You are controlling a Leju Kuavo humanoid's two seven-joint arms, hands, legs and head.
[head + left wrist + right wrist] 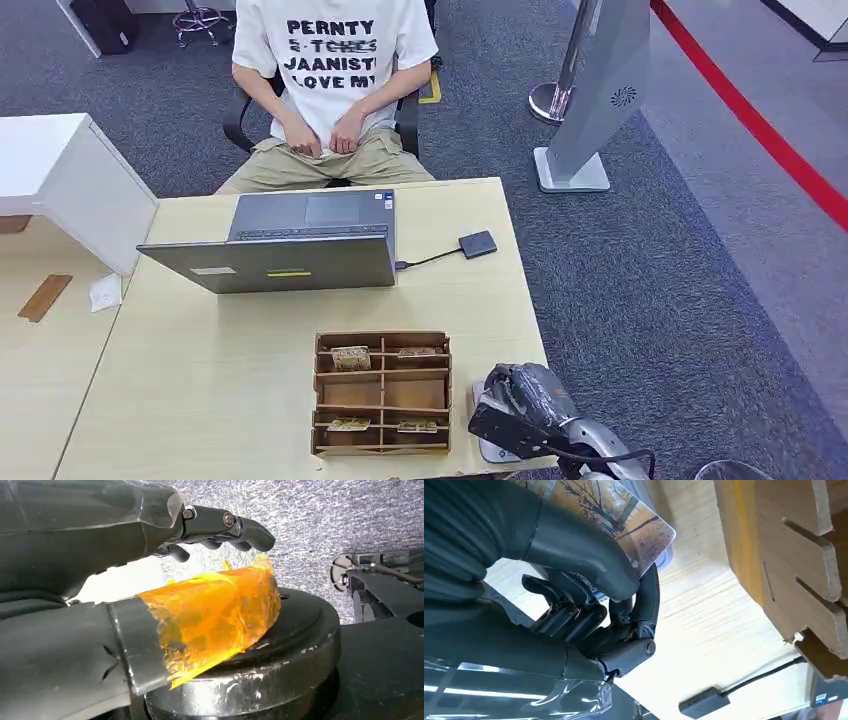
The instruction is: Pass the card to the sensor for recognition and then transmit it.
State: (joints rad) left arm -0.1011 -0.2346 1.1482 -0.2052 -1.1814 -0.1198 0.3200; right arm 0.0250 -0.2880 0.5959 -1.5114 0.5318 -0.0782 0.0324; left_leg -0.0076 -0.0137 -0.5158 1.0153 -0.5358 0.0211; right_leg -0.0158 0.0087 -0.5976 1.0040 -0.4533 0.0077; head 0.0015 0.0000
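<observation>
Right wrist view: right hand (589, 610) pinches the card (624, 517) between thumb and fingers.

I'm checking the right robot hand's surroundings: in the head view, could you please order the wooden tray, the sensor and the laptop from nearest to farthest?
From the right robot hand:
1. Wooden tray, just to its left.
2. Sensor, farther up the table.
3. Laptop, far side, left.

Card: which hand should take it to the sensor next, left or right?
Right. The right hand already pinches the card above the table, beside the wooden tray, with the sensor ahead of it. The left hand hangs over carpet, holding nothing.
</observation>
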